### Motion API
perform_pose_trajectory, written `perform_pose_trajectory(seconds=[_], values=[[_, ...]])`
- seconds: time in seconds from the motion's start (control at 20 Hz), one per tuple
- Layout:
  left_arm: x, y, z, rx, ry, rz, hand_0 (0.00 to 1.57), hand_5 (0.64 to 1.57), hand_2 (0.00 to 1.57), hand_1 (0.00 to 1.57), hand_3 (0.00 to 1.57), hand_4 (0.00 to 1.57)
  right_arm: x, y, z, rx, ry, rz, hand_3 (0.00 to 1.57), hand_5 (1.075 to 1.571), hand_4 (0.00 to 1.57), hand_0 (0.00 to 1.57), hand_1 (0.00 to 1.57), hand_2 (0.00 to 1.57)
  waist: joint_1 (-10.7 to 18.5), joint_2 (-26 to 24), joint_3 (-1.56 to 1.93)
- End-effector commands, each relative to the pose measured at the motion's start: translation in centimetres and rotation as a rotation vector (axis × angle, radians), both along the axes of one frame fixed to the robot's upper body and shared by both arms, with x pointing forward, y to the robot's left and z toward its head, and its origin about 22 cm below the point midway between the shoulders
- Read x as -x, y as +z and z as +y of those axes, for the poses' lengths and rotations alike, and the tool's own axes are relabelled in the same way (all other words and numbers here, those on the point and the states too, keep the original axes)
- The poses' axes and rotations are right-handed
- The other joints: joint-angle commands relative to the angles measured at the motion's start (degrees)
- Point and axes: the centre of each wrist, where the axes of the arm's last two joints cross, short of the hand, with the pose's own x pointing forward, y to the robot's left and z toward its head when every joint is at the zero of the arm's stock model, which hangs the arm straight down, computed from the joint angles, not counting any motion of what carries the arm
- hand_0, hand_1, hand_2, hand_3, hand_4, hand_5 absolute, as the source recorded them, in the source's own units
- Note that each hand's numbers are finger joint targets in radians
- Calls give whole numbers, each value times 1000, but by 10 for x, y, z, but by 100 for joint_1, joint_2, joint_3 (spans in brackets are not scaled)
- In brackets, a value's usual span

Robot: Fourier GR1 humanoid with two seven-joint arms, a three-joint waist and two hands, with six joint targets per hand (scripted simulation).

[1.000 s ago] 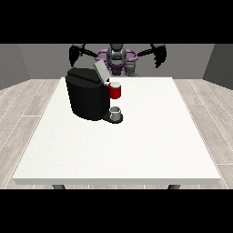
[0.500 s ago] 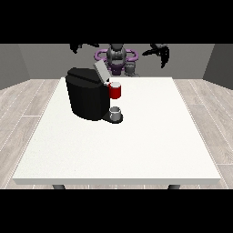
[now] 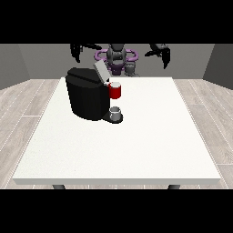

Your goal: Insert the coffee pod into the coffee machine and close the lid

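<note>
The black coffee machine stands on the white table, left of centre. Its grey lid is tilted up and open. Below the lid a red holder juts out to the right, with a pale round top. A small grey cup sits on the machine's base. A dark grey shape behind the table's far edge is part of the robot's lower body. The hand at the view's left and the hand at the view's right hang raised behind the far edge, fingers relaxed, holding nothing.
The robot's torso is behind the far edge, at the middle. The table's surface stretches wide to the right of the machine and towards the camera. Wooden floor surrounds the table.
The raised hand at the view's right has shifted slightly outward. The machine, lid and cup have not moved.
</note>
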Motion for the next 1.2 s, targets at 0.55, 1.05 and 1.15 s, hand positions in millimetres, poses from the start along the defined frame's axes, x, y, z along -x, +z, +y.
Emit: perform_pose_trajectory(seconds=[0.55, 1.05, 1.15], values=[[33, 40, 15, -3, 69, -92, 0, 1571, 0, 0, 0, 374, -22, -5, 32, -43, 94, 52, 0, 1571, 0, 0, 0, 0, -212, 525, -1], [28, 69, 33, -7, 130, -195, 0, 1571, 0, 0, 0, 336, -61, 57, 52, -19, 182, -80, 0, 1571, 73, 0, 0, 0, -336, 1234, -2], [33, 63, 40, -26, 115, -193, 0, 1571, 0, 0, 0, 316, -59, 50, 69, 14, 195, -92, 0, 1571, 79, 0, 0, 0, -373, 1290, -2]])
